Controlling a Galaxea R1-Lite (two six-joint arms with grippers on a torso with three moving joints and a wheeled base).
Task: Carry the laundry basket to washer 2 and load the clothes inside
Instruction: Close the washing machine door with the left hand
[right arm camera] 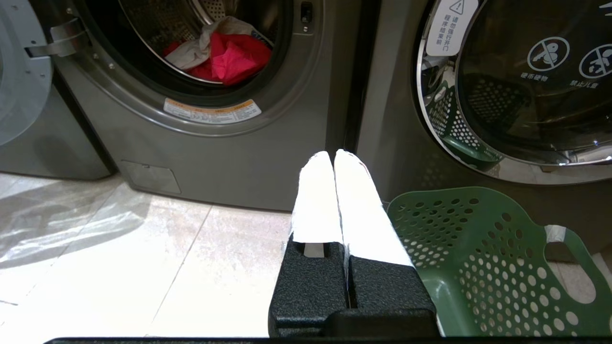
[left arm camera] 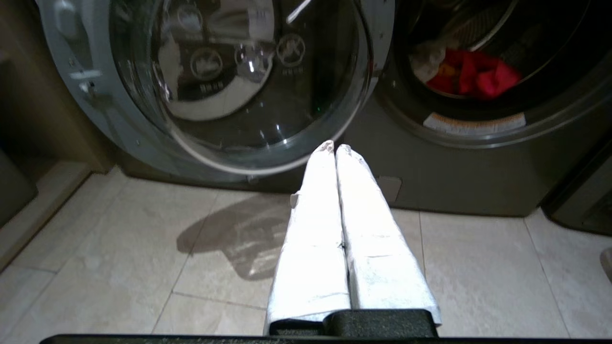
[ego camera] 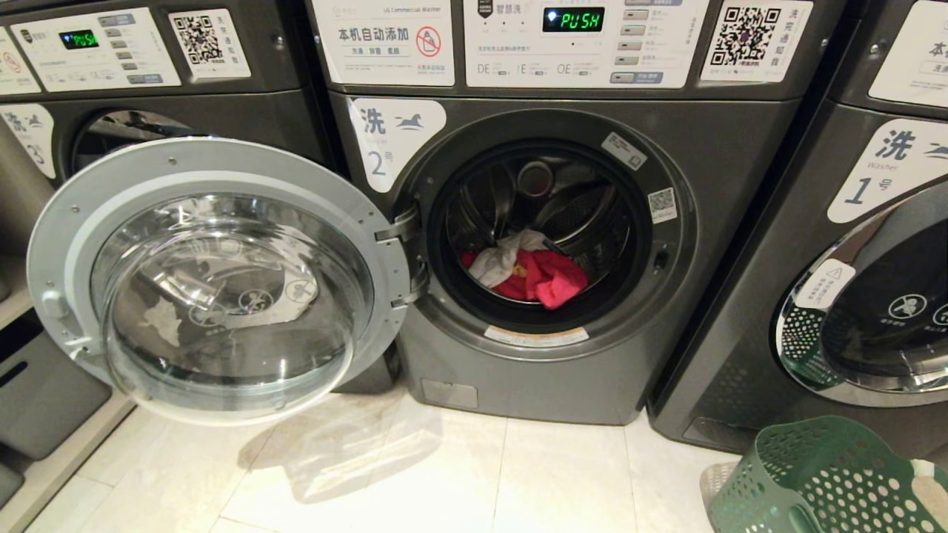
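Washer 2 [ego camera: 563, 385] stands straight ahead with its round glass door [ego camera: 222, 281] swung wide open to the left. The clothes [ego camera: 529, 270], pink-red and white with a bit of yellow, lie inside its drum; they also show in the left wrist view [left arm camera: 471, 71] and the right wrist view [right arm camera: 220, 52]. The green laundry basket [ego camera: 822, 481] sits on the floor at the lower right, in front of washer 1, and looks empty [right arm camera: 483, 258]. My left gripper [left arm camera: 335, 147] is shut and empty, low above the floor before the open door. My right gripper [right arm camera: 333, 155] is shut and empty, beside the basket.
Washer 1 [ego camera: 852, 244] stands to the right with its door closed. Another grey washer [ego camera: 148, 81] is behind the open door on the left. A low ledge [ego camera: 52, 459] runs along the left edge. The floor [ego camera: 444, 474] is pale tile.
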